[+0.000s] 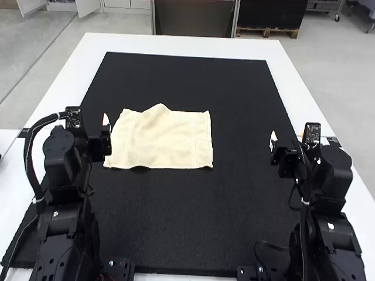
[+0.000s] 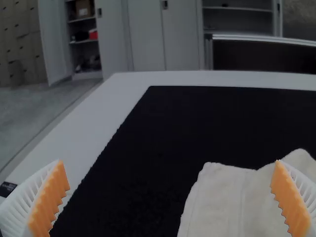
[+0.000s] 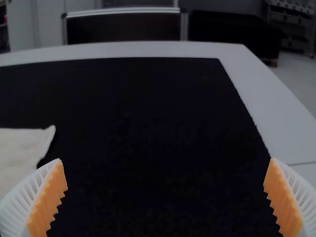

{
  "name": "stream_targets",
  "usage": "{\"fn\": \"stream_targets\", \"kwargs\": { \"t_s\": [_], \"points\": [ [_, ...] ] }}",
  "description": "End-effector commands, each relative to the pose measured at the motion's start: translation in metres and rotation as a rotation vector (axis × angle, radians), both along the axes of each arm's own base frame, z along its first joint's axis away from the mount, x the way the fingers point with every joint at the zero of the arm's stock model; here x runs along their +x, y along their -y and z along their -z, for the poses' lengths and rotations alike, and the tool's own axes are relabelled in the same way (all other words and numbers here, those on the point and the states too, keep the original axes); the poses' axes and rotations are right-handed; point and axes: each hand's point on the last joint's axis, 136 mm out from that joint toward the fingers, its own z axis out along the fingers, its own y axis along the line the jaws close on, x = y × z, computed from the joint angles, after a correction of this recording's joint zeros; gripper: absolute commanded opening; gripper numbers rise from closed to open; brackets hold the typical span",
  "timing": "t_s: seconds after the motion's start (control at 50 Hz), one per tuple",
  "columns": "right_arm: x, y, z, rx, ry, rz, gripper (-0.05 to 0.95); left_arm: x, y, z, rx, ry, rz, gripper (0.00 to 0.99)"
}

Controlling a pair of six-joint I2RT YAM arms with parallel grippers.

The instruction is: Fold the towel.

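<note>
We see the cream towel [image 1: 164, 140] lying on the black mat [image 1: 222, 211] that covers much of the white counter [image 1: 82, 64]. It lies mostly flat, its long sides running across from left to right, with a small peak rising in the far edge and a slanted outline at its left end. We make out a band along the right end and another seam-like line toward the left. We cannot tell how many layers there are.

Our left end effector [image 1: 106, 130] is just beside the towel's left end, so the towel spreads out to the right of it. In the left wrist view, the left end effector [image 2: 169, 163] is wide, its orange pads [image 2: 48, 197] facing each other well apart, with nothing gripped between them. Part of the towel shows through that gap, beyond the fingertips, and one finger overlaps another part of it.

Our right end effector [image 1: 273, 140] is well apart from the towel, which lies over to its left and a little forward, with bare mat between. In the right wrist view, the right end effector [image 3: 165, 160] is wide too, its ribbed white fingers [image 3: 20, 205] spread and empty. One towel corner shows beyond one of those fingers.
</note>
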Motion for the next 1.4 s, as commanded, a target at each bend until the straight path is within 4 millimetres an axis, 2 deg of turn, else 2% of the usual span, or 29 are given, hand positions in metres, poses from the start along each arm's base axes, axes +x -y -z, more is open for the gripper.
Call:
{"fn": "stream_targets", "kwargs": {
  "t_s": [0.0, 0.38, 0.48, 0.6, 0.64, 0.66, 0.7, 0.82, 0.92, 1.0, 1.08, 1.16, 1.28, 1.38],
  "points": [
    [0.000, 0.005, 0.003, -0.010, -0.008, 0.024, 0.92, -0.001, -0.002, -0.001, 0.003, 0.006, -0.009, 0.961],
    [0.000, 0.005, 0.004, -0.011, -0.010, 0.022, 0.92, 0.000, -0.001, 0.000, 0.001, 0.005, -0.008, 0.961],
    [0.000, 0.003, -0.003, -0.107, 0.021, 0.003, 0.91, -0.001, -0.001, -0.009, 0.079, 0.024, -0.010, 0.959],
    [0.000, 0.003, -0.038, -0.078, 0.162, 0.014, 0.91, -0.005, 0.001, -0.044, 0.160, 0.149, -0.013, 0.957],
    [-0.002, 0.007, -0.054, -0.082, 0.227, 0.040, 0.92, -0.009, 0.000, -0.060, 0.172, 0.216, -0.028, 0.957],
    [-0.005, 0.009, -0.071, -0.086, 0.292, 0.055, 0.92, -0.013, -0.002, -0.070, 0.179, 0.255, -0.042, 0.957],
    [-0.008, 0.014, -0.085, -0.086, 0.342, 0.087, 0.92, -0.019, -0.007, -0.085, 0.183, 0.309, -0.084, 0.957],
    [-0.019, 0.022, -0.119, -0.093, 0.411, 0.139, 0.92, -0.032, -0.007, -0.118, 0.195, 0.392, -0.105, 0.957],
    [-0.032, 0.031, -0.158, -0.096, 0.477, 0.197, 0.92, -0.044, -0.003, -0.151, 0.205, 0.450, -0.103, 0.959],
    [-0.034, 0.033, -0.192, -0.093, 0.495, 0.215, 0.91, -0.049, -0.002, -0.184, 0.210, 0.480, -0.107, 0.961],
    [-0.019, 0.038, -0.219, -0.073, 0.464, 0.231, 0.91, -0.043, -0.005, -0.214, 0.191, 0.480, -0.109, 0.961],
    [0.013, 0.042, -0.238, -0.035, 0.395, 0.229, 0.91, -0.018, -0.011, -0.238, 0.104, 0.449, -0.091, 0.959],
    [0.069, 0.044, -0.239, -0.004, 0.281, 0.209, 0.91, 0.035, -0.030, -0.243, 0.052, 0.349, -0.115, 0.959],
    [0.112, 0.046, -0.226, 0.028, 0.213, 0.201, 0.91, 0.072, -0.040, -0.237, 0.035, 0.325, -0.123, 0.957]
  ]
}}
